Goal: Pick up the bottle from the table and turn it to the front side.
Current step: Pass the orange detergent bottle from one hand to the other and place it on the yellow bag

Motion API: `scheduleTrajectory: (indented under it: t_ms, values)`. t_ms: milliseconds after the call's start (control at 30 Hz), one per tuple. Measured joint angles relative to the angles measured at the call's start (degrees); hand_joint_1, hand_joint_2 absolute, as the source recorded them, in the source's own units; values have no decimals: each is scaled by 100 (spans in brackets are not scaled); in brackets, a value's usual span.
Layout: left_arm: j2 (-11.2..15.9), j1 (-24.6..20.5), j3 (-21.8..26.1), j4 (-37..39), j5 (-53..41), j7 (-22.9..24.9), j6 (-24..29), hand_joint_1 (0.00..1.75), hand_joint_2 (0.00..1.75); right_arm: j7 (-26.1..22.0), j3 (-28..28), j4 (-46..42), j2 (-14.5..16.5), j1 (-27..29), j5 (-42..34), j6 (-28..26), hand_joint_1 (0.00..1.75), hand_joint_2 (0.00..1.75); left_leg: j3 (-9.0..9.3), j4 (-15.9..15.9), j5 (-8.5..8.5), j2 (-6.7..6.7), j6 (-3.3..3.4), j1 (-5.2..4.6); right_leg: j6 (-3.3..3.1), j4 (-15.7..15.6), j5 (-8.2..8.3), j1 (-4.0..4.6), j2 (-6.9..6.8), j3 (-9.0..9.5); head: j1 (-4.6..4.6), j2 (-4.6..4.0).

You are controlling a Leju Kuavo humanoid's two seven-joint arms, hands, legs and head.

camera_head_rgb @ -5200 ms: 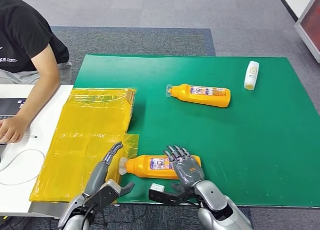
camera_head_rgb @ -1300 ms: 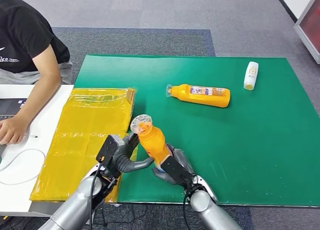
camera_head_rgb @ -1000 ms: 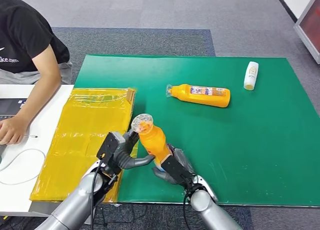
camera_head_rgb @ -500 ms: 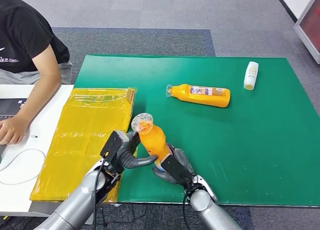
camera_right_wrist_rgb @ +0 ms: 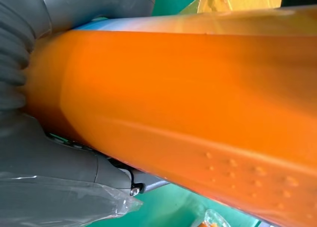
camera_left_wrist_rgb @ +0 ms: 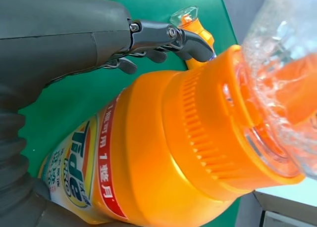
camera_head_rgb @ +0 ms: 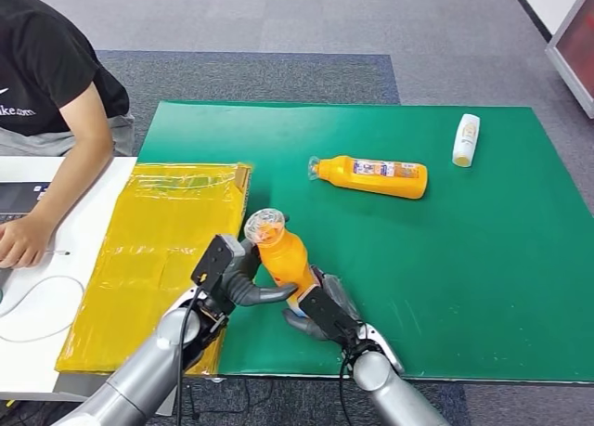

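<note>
The right hand (camera_head_rgb: 324, 307) grips the lower body of the orange plastic detergent bottle with a clear cap (camera_head_rgb: 280, 256), holding it raised and tilted above the near edge of the bench (camera_head_rgb: 490, 287), cap end up and leaning toward the yellow plastic sheet (camera_head_rgb: 168, 240). The right wrist view shows grey fingers (camera_right_wrist_rgb: 71, 167) wrapped round the smooth orange wall. The left hand (camera_head_rgb: 241, 279) reaches in from the sheet side, its fingers curved round the bottle's shoulder just below the cap; whether they press on it or only cup it I cannot tell. In the left wrist view the printed label (camera_left_wrist_rgb: 80, 162) faces that camera, and the ribbed orange collar sits beneath the clear cap (camera_left_wrist_rgb: 284, 78).

Judged from here, the risk lies in the turn. The wall is slick, so the bottle could slide through the right hand's grip if the left hand twists before it has a firm hold. A drop would land it on the near edge of the bench, from which it could roll off.

The clear cap appears closed; the bottle is opaque, so how full it is cannot be told. A second orange bottle (camera_head_rgb: 371, 176) lies on its side toward the middle of the green bench, and a small white bottle (camera_head_rgb: 467, 139) lies near the far right corner, both capped.
</note>
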Motion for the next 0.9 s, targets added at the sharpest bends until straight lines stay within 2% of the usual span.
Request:
scheduleTrajectory:
  t_ms: [167,233,300,367,667,900]
  values:
    - [-16,-93,-24,91,45,20,-69,3,175,-8,-2,9,10,-10,-11,10,175,175,-1,0,0,0,0,0,0,0,0,0,0,0,1,0]
    - [-37,-147,-27,171,118,27,-141,80,175,-8,-2,15,14,-17,-13,13,175,175,-2,0,0,0,0,0,0,0,0,0,0,0,1,0]
    - [-57,-187,-31,251,194,38,-220,164,175,-9,-2,19,15,-22,-20,14,175,175,-2,0,0,0,0,0,0,0,0,0,0,0,1,0]
    - [-77,-221,-35,333,269,30,-319,175,175,-11,-2,29,16,-34,-34,15,175,175,-2,0,0,0,1,0,1,0,0,-1,0,0,0,0]
    - [-145,-429,-23,786,530,-358,-683,175,175,-58,10,67,20,-81,-110,89,175,175,-7,0,1,-1,1,0,1,0,1,-2,-1,-4,1,0]
    - [-188,-545,-22,1022,394,-607,-694,175,175,-99,42,69,28,-79,-176,122,175,175,-12,1,1,-1,1,0,2,0,-1,-2,0,-9,1,0]
